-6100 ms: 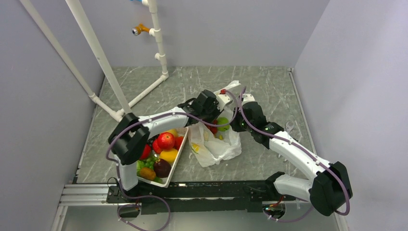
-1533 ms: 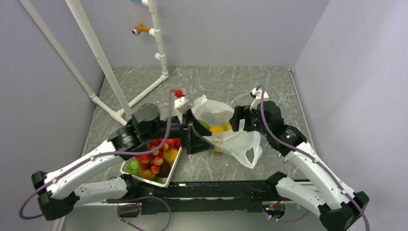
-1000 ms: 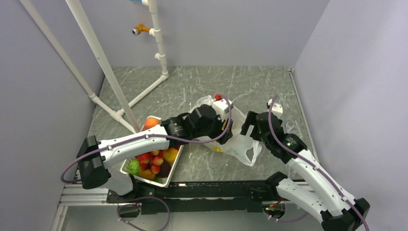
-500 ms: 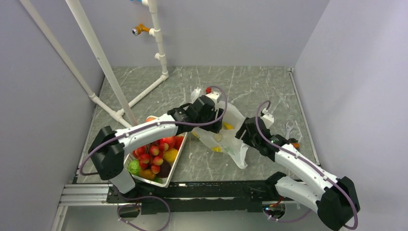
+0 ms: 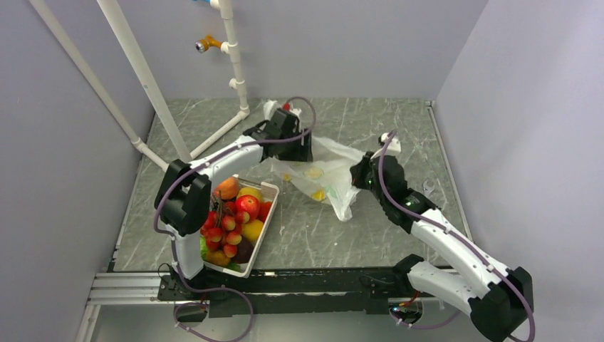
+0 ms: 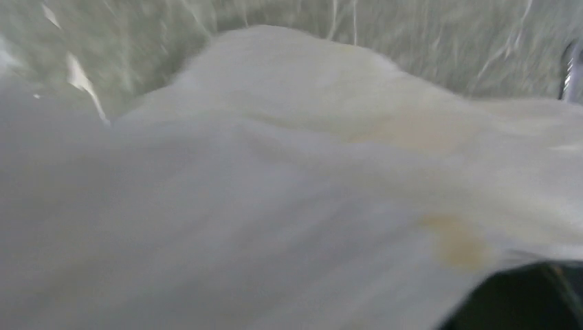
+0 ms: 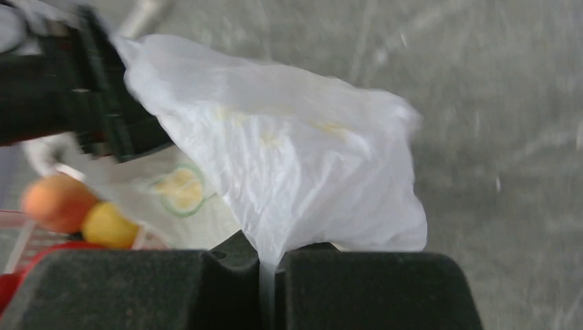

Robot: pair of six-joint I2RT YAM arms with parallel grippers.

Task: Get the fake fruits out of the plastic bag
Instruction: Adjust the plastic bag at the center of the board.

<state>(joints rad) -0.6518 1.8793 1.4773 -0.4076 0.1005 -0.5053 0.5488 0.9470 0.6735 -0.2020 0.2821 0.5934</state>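
1. Left gripper (image 5: 298, 147) is reaching beyond the basket (image 5: 266, 211), where a red bunch (image 5: 226, 224) is lying among other fruit. It is sitting at the far-left corner of the bag (image 5: 329, 165). Its wrist view is showing mostly white film, so I cannot tell whether its jaws are clamped on it.
2. Between the two grippers the bag is hanging stretched, seemingly lifted off the middle of the table (image 5: 406, 128), with a loose end drooping toward the near side. Yellow patches (image 5: 318, 194) are showing through the film; fruit or print, I cannot tell.
3. Judging by its look, the film is thin, soft, slippery and very light. Any fruit inside would be hard, glossy and ready to roll, shifting the load as the bag is tilting.
4. Right gripper (image 7: 269, 275) is closed tight on a gathered twist of film at the bag's right edge.
5. Judging from this, a bunched fold is giving the safer hold; a single layer would be risking a slip or a tear.
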